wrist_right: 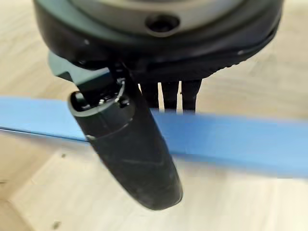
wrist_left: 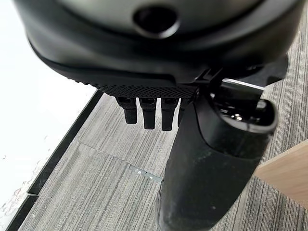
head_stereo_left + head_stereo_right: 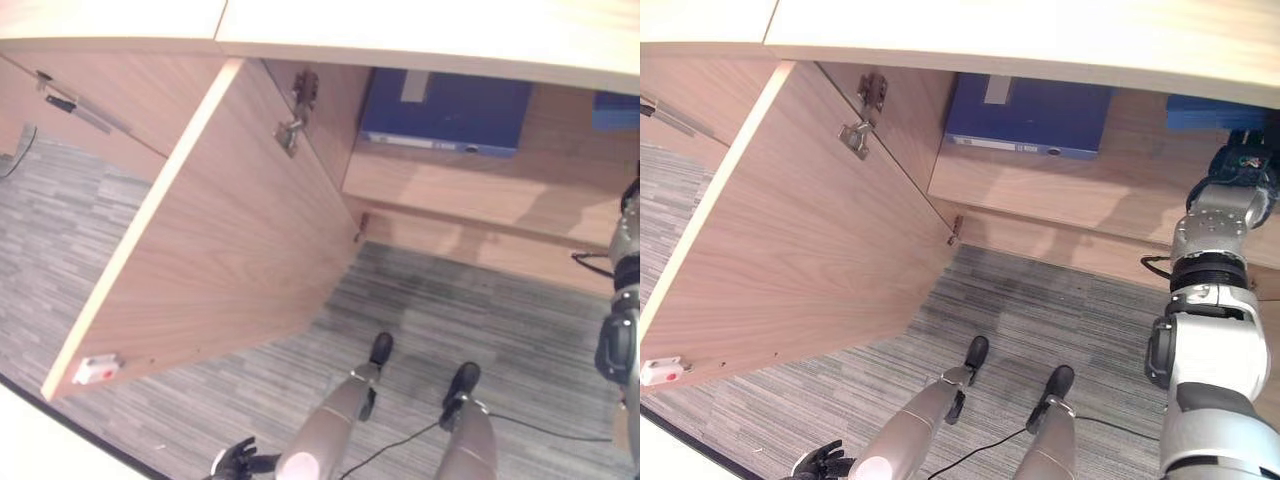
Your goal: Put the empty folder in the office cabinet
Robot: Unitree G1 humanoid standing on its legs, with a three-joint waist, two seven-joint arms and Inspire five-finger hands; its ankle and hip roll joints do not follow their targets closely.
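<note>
The wooden office cabinet (image 3: pixel 470 190) stands open. At the right end of its shelf lies a thin blue folder (image 3: pixel 1205 112), flat on the wood. My right hand (image 3: pixel 1238 165) is held just in front of it. In the right wrist view its straight fingers (image 1: pixel 168 96) point at the blue folder (image 1: pixel 240 139) and the thumb crosses in front of the folder's edge, so the folder is between them. My left hand (image 3: pixel 235 462) hangs low over the carpet with relaxed fingers (image 2: pixel 147 113) and holds nothing.
A thick dark blue binder (image 3: pixel 445 110) lies on the same shelf, further left. The cabinet door (image 3: pixel 230 230) is swung wide open towards me over the grey carpet (image 3: pixel 480 310). A light countertop (image 3: pixel 400 30) overhangs the opening. A closed door with a metal handle (image 3: pixel 80 110) is at the left.
</note>
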